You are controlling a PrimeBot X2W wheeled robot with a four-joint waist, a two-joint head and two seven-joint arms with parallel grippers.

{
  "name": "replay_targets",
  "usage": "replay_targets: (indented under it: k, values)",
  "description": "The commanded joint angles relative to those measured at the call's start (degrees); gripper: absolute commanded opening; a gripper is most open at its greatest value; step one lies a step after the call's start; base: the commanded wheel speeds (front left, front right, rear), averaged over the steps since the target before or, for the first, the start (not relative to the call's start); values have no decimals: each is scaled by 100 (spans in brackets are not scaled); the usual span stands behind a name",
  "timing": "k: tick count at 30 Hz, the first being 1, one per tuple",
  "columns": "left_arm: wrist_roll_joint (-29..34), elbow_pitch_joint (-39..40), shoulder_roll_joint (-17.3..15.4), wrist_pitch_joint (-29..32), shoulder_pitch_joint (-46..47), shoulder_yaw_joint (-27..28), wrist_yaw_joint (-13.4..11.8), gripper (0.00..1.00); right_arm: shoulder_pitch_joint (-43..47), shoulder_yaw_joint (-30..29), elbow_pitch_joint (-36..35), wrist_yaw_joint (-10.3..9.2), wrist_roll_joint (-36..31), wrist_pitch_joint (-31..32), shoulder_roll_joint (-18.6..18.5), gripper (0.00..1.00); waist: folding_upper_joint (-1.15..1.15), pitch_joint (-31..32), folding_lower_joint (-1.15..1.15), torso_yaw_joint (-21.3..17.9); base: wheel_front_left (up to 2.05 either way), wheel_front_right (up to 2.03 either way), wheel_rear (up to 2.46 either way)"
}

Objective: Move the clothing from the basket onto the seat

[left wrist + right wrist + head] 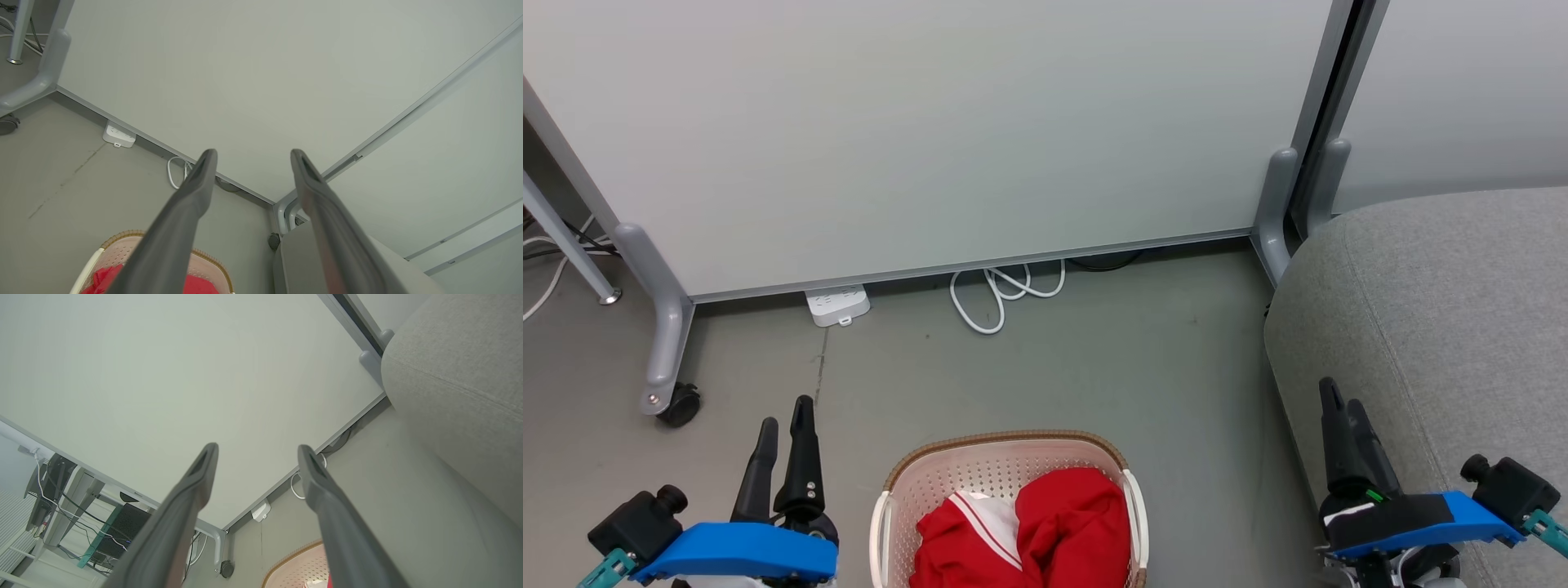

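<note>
The left tool (786, 412) and right tool (1341, 394) stand either side of the basket (1005, 438), fingers spread, holding nothing. The clothing (1045, 523) lies bunched inside the basket. We judge that a pinch on one garment may drag the other along, or catch the perforated wall and lift the basket. A trailing hem could drop onto the floor (1176, 367) short of the seat (1445, 310). The basket's near end and the seat's far side are cut off.
</note>
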State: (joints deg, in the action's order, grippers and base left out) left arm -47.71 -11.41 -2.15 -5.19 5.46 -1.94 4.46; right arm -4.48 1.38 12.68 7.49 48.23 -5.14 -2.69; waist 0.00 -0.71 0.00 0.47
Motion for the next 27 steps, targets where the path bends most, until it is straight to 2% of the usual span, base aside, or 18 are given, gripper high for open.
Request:
replay_targets:
  k: [1, 27]
  values:
    - [259, 42, -54, -71, 141, -41, -28, 100, -155, 43, -24, 0, -236, -72, -20, 100, 0, 0, 0, 4, 0, 0, 0]
    - [1909, -103, -68, -463, 173, -348, -119, 100, -196, 217, 336, 0, -1825, -466, -24, 100, 0, 0, 0, 31, 0, 0, 0]
